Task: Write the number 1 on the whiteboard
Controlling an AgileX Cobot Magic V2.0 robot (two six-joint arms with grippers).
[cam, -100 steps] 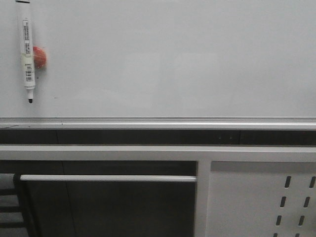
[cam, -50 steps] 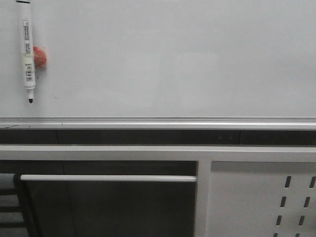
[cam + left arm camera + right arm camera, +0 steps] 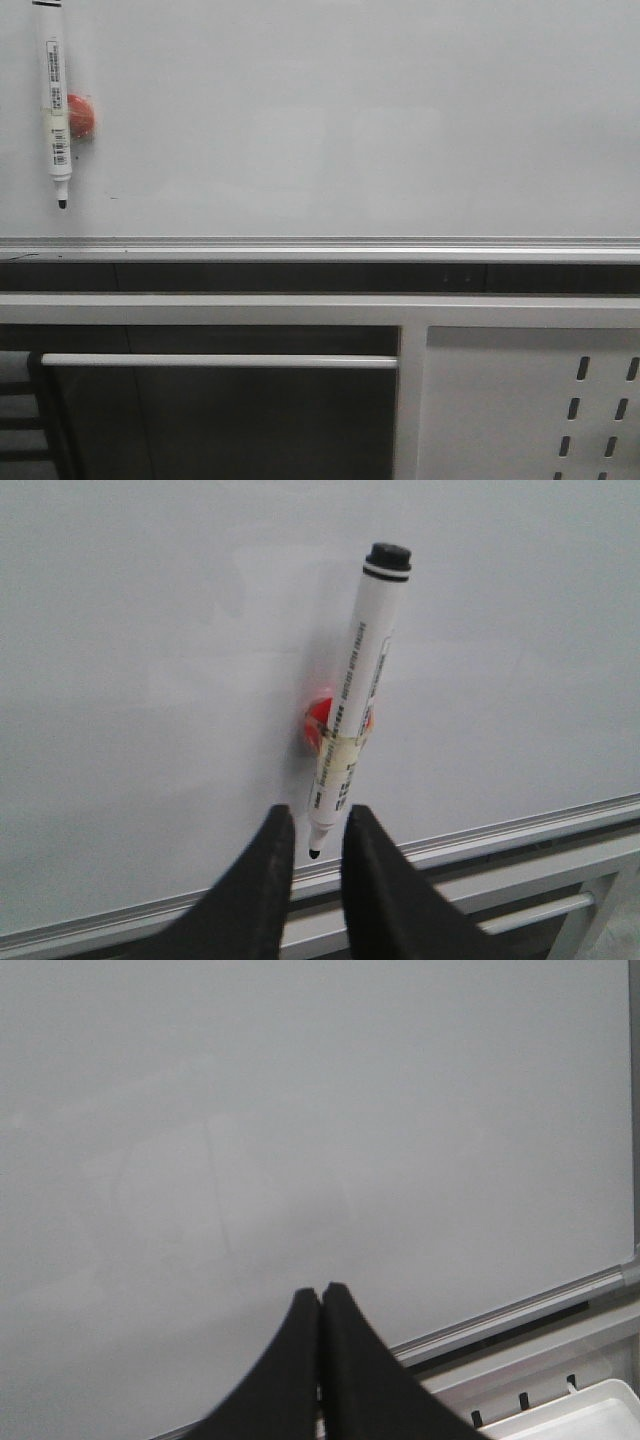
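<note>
The whiteboard (image 3: 350, 120) fills the whole upper half of your front view, pale grey and glossy, with its silver frame edge (image 3: 320, 243) running straight across the middle of the frame. You can see no number 1 on it in any view; the surface reads bare apart from a tiny dark speck near the lower left. At the upper left of the front view a white marker (image 3: 56, 100) hangs upright against the board, its black tip (image 3: 62, 204) pointing down and uncapped, with a small red-orange magnet (image 3: 80, 116) just beside and behind its barrel. Below the frame edge you have a dark gap, then a white rail, a horizontal white bar (image 3: 218, 361) at the lower left, and a white metal panel with slotted holes (image 3: 520, 400) at the lower right. In your left wrist view the left gripper (image 3: 312, 832) sits at the bottom centre with its two black fingers (image 3: 268, 860) parted by a narrow gap, holding nothing; the marker tip hangs right at that gap, and you cannot tell from here whether the fingers touch it. In your right wrist view the right gripper (image 3: 321, 1295) shows at the bottom centre with its fingers pressed together tip to tip, empty, in front of the blank board.
</note>
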